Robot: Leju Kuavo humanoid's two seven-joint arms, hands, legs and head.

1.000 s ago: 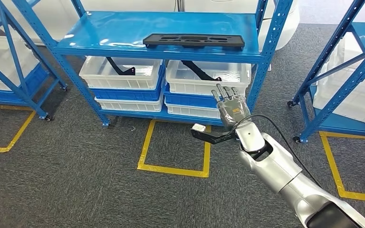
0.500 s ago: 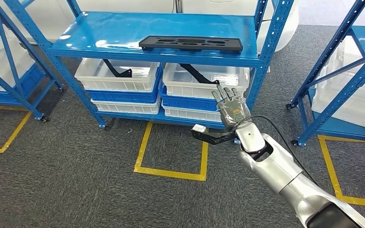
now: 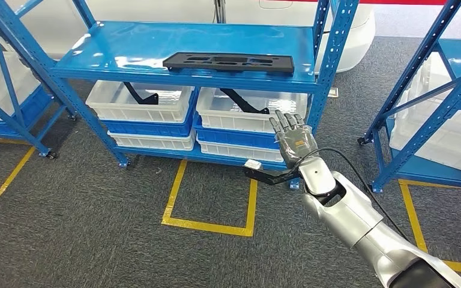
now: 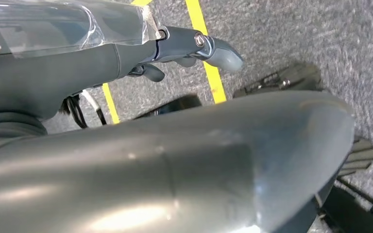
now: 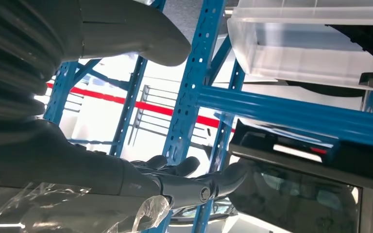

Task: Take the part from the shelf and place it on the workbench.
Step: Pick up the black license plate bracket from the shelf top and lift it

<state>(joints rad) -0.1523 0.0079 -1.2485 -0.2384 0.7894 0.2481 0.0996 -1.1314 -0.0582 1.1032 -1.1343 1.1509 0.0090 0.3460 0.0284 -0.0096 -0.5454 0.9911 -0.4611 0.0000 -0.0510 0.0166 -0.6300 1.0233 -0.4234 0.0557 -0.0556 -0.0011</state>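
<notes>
Part [image 3: 228, 62], flat black plate, lies on the blue shelf's [image 3: 126, 51] top deck, well apart from our right hand [image 3: 294, 143], whose fingers [image 3: 285, 123] are spread, holding nothing, in front of the white bins [image 3: 249, 114]; left hand [image 4: 194, 46]: we cannot tell its state

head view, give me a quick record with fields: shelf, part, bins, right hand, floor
shelf: blue metal shelf, straight ahead
part: flat black part lying on the shelf's upper level, untouched
bins: two clear bins below it, side by side, each holding a dark piece
right hand: right hand raised in front of the shelf's right post, fingers spread, holding nothing
floor: grey carpet, yellow tape square in front of the shelf
</notes>
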